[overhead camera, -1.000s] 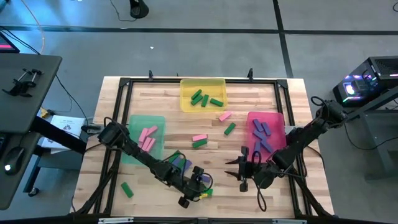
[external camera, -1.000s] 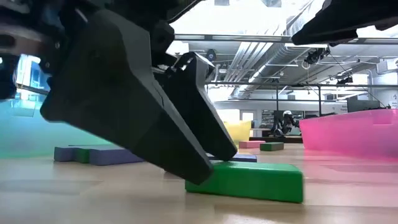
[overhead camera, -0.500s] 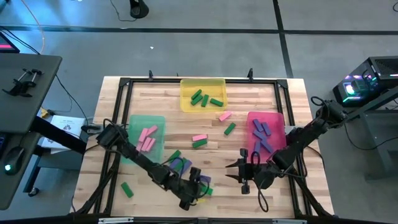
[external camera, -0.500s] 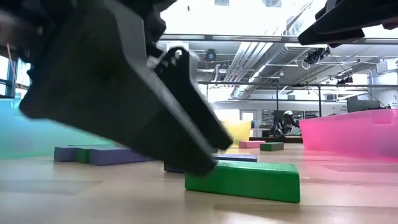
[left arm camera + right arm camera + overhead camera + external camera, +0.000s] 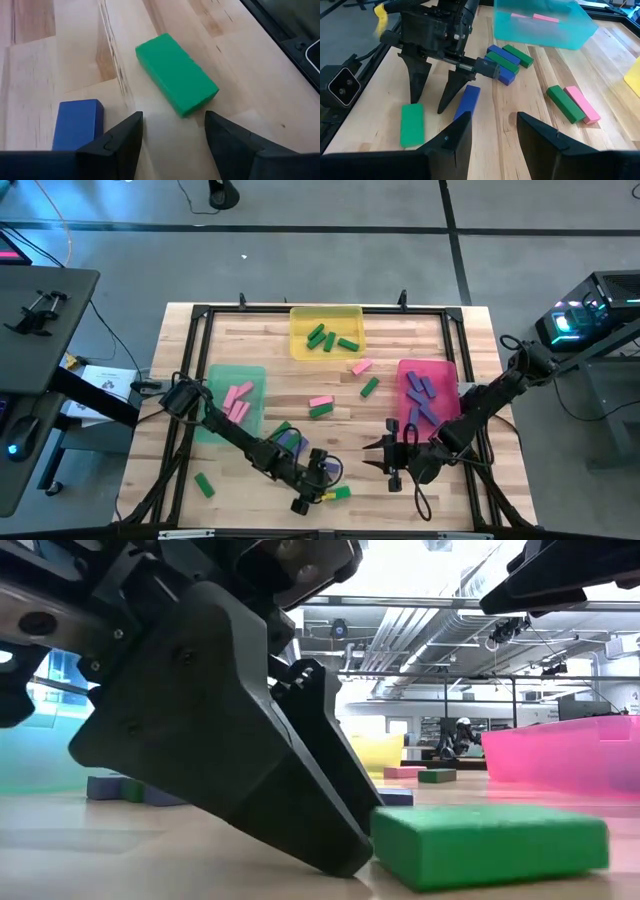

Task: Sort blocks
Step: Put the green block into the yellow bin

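My left gripper stands open near the table's near edge, fingers slanting down to the wood. A green block lies flat just beyond its fingertips, one corner at the mouth of the gap; it also shows as the green block in the high view. A blue block lies flat outside one finger. My right gripper hangs open above the table right of centre, nothing between its fingers. My left gripper: in the low view one fingertip stands right at the green block's end, while the left wrist view shows a strip of wood between them. Whether it touches the block, I cannot tell.
A yellow tray holds green blocks, a green tray pink ones, a pink tray blue-purple ones. Loose blocks lie mid-table: a blue and green cluster, a pink and green pair, a green one near left.
The green block, which had one end under my left gripper's fingertip, has slid toward the table's near edge and a little to the right. It now lies flat beyond the fingertips. My left gripper has rolled slightly and dipped.
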Tool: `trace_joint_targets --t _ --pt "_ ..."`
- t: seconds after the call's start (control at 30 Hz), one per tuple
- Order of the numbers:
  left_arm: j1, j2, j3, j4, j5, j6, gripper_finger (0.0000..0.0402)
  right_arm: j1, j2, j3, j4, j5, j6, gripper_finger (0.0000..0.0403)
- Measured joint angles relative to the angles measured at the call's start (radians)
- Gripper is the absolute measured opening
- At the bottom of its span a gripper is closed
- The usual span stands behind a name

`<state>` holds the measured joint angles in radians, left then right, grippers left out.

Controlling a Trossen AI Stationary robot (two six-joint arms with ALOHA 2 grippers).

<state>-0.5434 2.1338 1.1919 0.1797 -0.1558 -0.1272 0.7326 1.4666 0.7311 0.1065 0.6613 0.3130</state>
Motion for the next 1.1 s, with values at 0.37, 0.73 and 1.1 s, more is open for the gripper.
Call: trace_joint_targets --t 0.37,0.73,1.1 --pt "0.003 -0.037 0.020 0.034 0.000 0.035 0.0190 0.000 0.000 0.000 -0.002 0.000 0.000 0.0140" --pt "-0.013 -0.037 0.055 0.037 -0.118 0.004 0.0229 0.022 0.000 0.000 -0.001 -0.010 0.036 0.0140" --pt "-0.103 -0.012 0.057 0.060 -0.319 -0.107 0.0230 0.137 0.000 0.000 0.003 0.043 0.072 0.0140"
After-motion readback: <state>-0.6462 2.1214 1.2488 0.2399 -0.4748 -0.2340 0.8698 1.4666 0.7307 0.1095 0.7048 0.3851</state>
